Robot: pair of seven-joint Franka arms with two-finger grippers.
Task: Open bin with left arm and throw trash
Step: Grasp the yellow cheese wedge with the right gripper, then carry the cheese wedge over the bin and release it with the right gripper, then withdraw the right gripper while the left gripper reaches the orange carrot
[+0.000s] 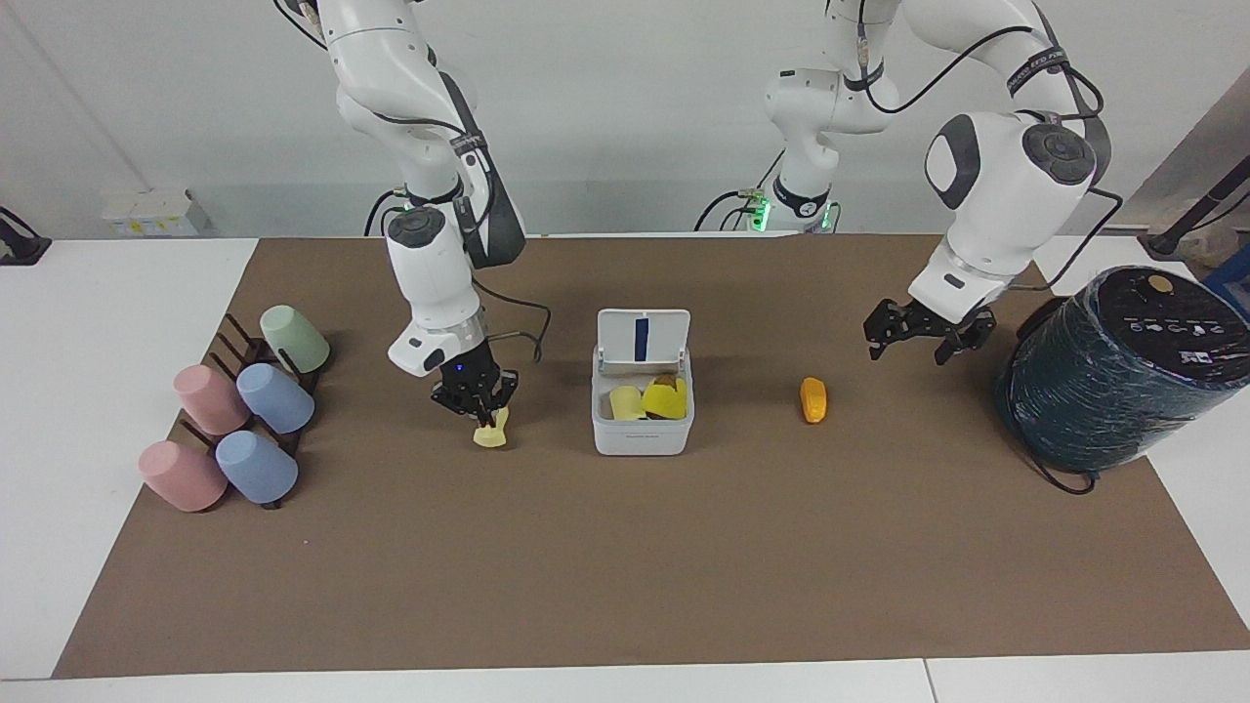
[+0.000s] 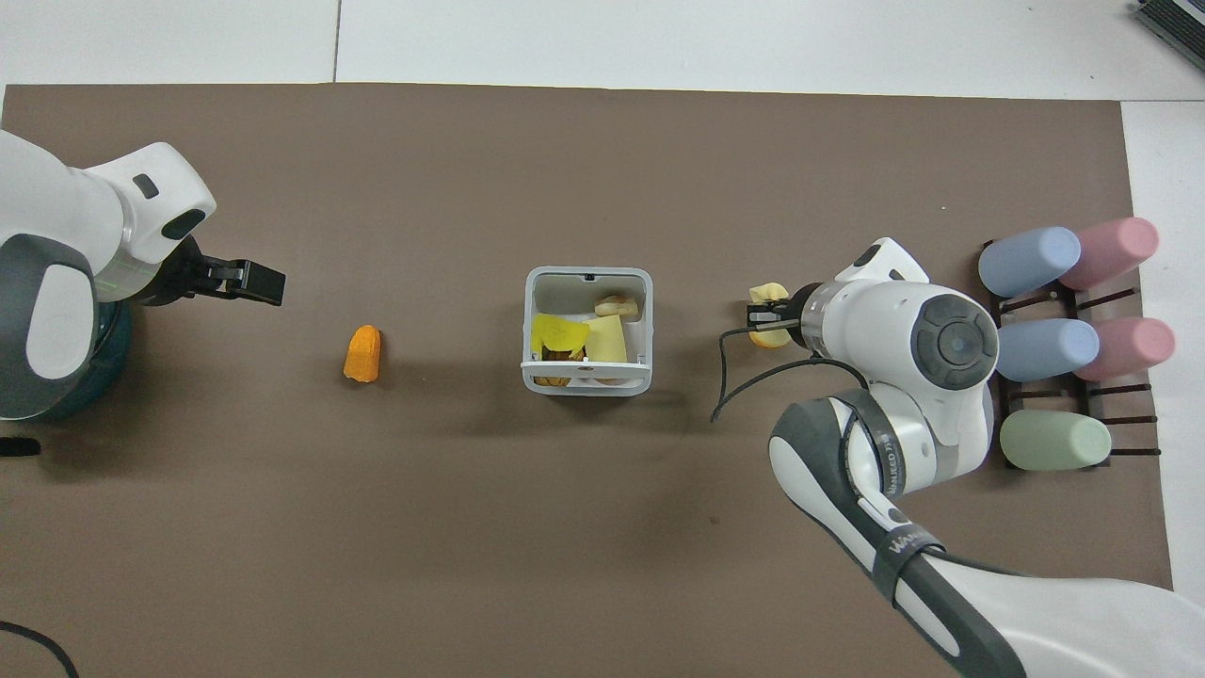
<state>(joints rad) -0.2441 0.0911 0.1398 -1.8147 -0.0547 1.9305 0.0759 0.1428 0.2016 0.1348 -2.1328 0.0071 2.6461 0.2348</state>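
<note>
The white bin (image 1: 642,430) stands mid-mat with its lid (image 1: 664,327) up, blue stripe showing. A bright yellow chunk (image 1: 666,398) and other pieces lie inside; the bin also shows in the overhead view (image 2: 586,384). The orange ribbed oblong (image 1: 812,399) lies on the mat between the bin and the left arm's end (image 2: 362,353). My right gripper (image 1: 485,415), with the blue light, is shut on the tilted pale yellow block (image 1: 491,434) beside the bin (image 2: 774,291). My left gripper (image 1: 908,342) is open and empty, hanging over the mat between the oblong and the teal cylinder (image 2: 249,280).
A big dark teal wrapped cylinder (image 1: 1113,371) stands at the left arm's end of the table. A dark rack (image 1: 234,337) with pink, blue and green cups (image 1: 275,398) lies at the right arm's end, close to the right arm (image 2: 1036,344).
</note>
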